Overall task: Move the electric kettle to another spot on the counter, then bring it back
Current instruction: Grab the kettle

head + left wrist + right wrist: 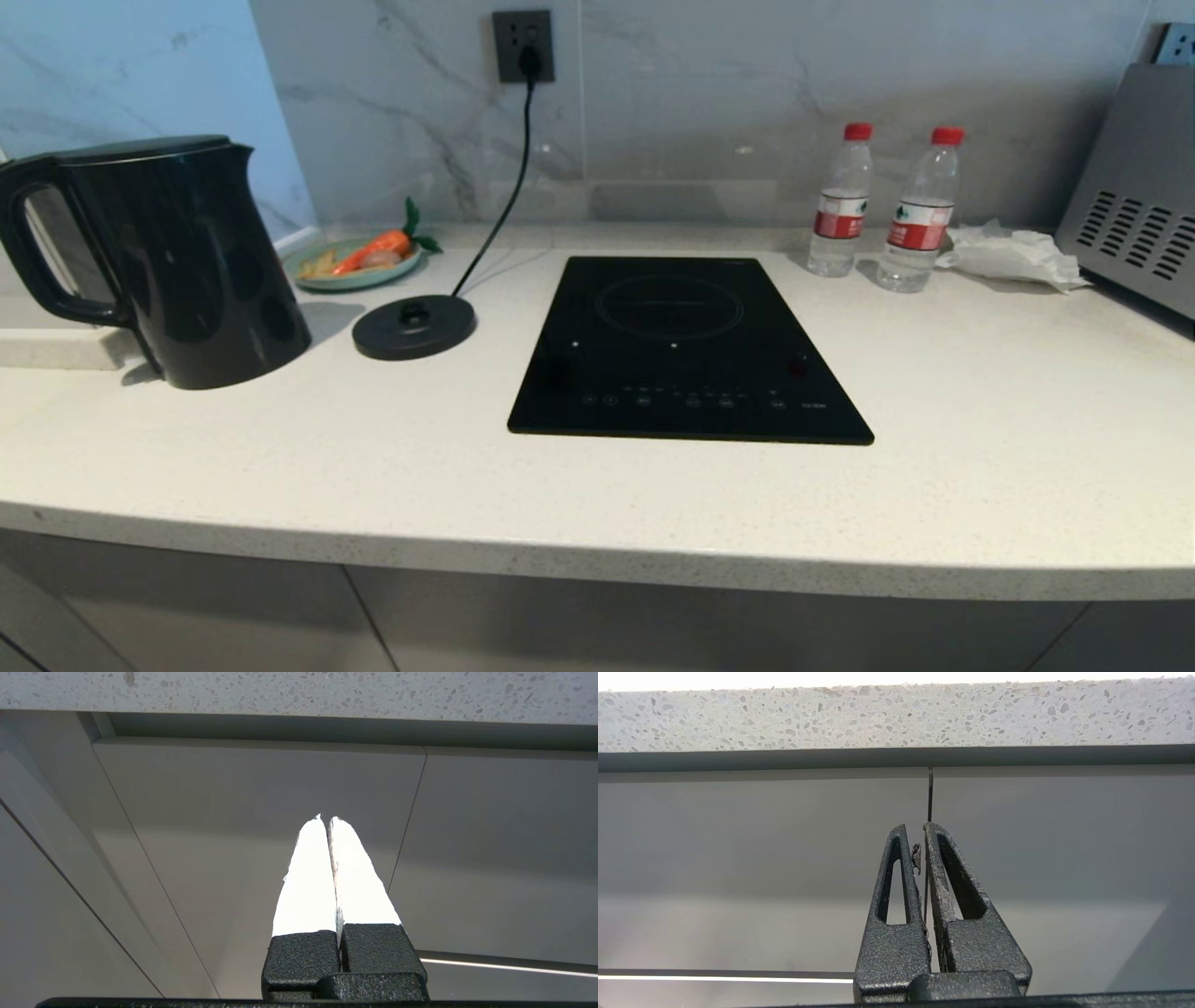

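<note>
The glossy black electric kettle stands upright at the far left of the off-white speckled counter, its loop handle turned to the left, off its round black corded base. Neither arm shows in the head view. My left gripper is shut with nothing in it, parked below the counter's front edge and facing grey cabinet doors. My right gripper is likewise shut and empty under the counter's edge.
A black glass cooktop is set into the middle of the counter. A green plate with a carrot sits behind the base, whose cord runs to a wall socket. Two water bottles, crumpled tissue and a grey appliance stand at the back right.
</note>
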